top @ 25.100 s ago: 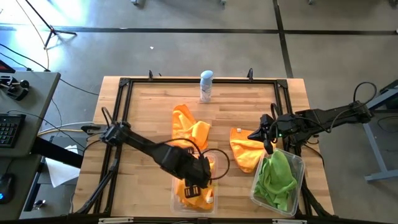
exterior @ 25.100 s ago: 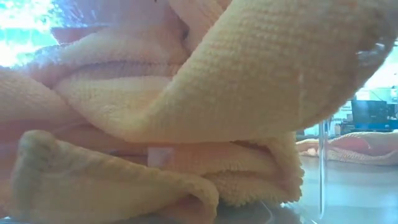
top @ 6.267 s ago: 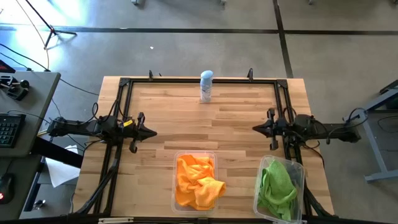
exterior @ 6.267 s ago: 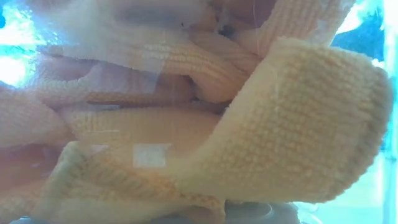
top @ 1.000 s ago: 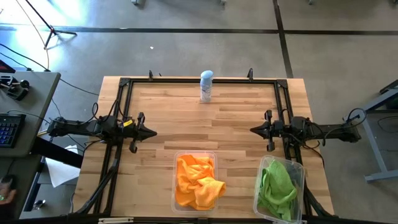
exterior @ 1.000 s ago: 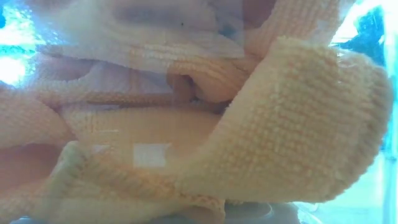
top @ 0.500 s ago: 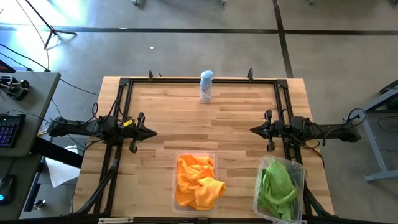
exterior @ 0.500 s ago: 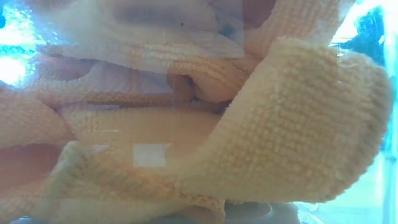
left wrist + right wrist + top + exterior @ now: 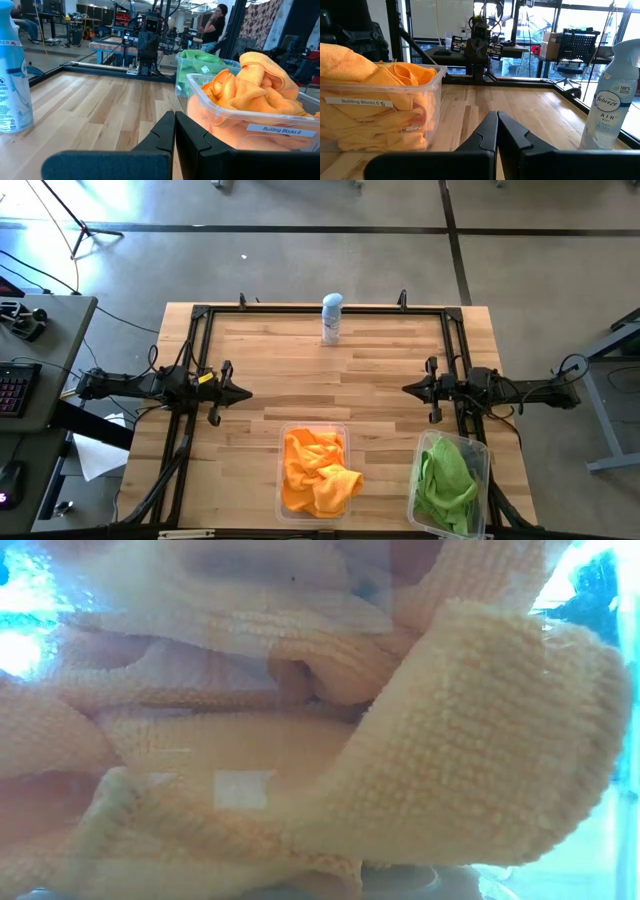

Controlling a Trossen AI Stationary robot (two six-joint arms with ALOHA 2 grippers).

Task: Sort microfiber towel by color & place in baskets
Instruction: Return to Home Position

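The sorting is judged complete: no towel is seen on the bare bench (image 9: pixel 300 360), and the step in hand is taken to be the parking of both arms at rest. The left claw (image 9: pixel 243 392) is held at the left middle of the high view, just inside the bench's left edge and pointed inward. The right claw (image 9: pixel 408 389) is mirrored at the right middle. In each wrist view the arm's own two dark fingers are seen pressed together with nothing between them, so both claws are closed and empty.

The orange towels (image 9: pixel 315 475) are heaped in the left bin (image 9: pixel 279 500) at the lower centre of the high view. The green towels (image 9: pixel 445 480) are heaped in the right bin (image 9: pixel 487 455) at the lower right, which is set slightly askew. The low view is filled by orange cloth pressed against a clear wall.

Two bins, two arms and one can (image 9: pixel 331 318) are counted, the can at the upper centre and well apart from both bins. Two heaps of towels are counted, one of each colour. The cloths within each heap cannot be counted, being folded over one another.

Little is judged to be called for next: the arms need only be settled at rest, with both claws kept clear of the bins. The orange heap is seen to rise above its rim, so a check for any overhanging fold may be wanted
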